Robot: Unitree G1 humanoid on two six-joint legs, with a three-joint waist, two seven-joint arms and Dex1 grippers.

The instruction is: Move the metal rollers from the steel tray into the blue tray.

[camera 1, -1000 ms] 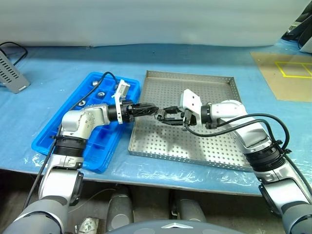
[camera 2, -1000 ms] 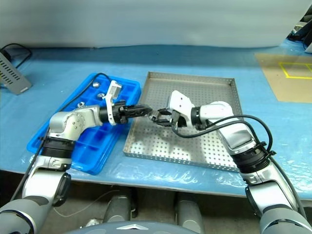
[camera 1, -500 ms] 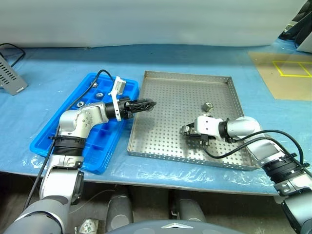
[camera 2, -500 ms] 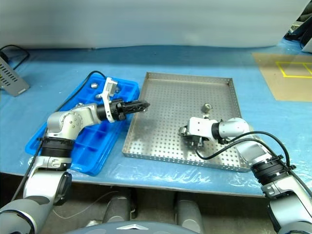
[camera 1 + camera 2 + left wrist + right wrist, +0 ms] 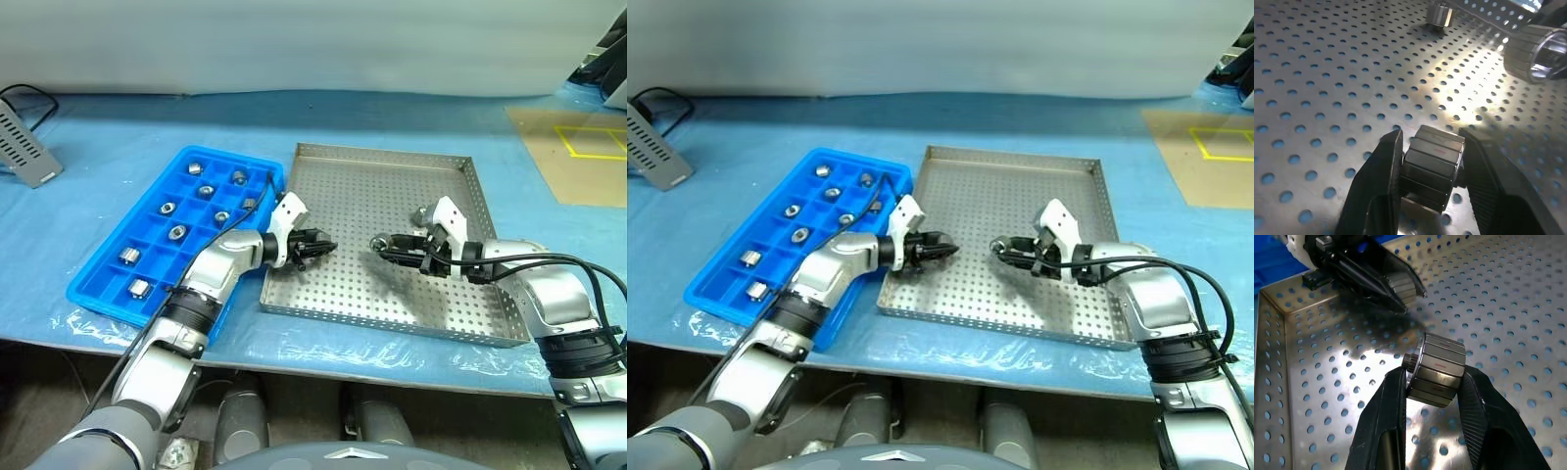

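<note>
Both grippers grip 1 metal roller each: left gripper (image 5: pixel 321 246) and right gripper (image 5: pixel 380 243) at mid-frame, over the steel tray (image 5: pixel 392 176); blue tray (image 5: pixel 98 269) at left holds 9 rollers.

The two head views look forward and down from above and behind both arms, sharing the steel tray (image 5: pixel 392 235) and blue tray (image 5: pixel 147 245). Each wrist view sits close behind its own pincer, looking along the fingers at the perforated floor.
</note>
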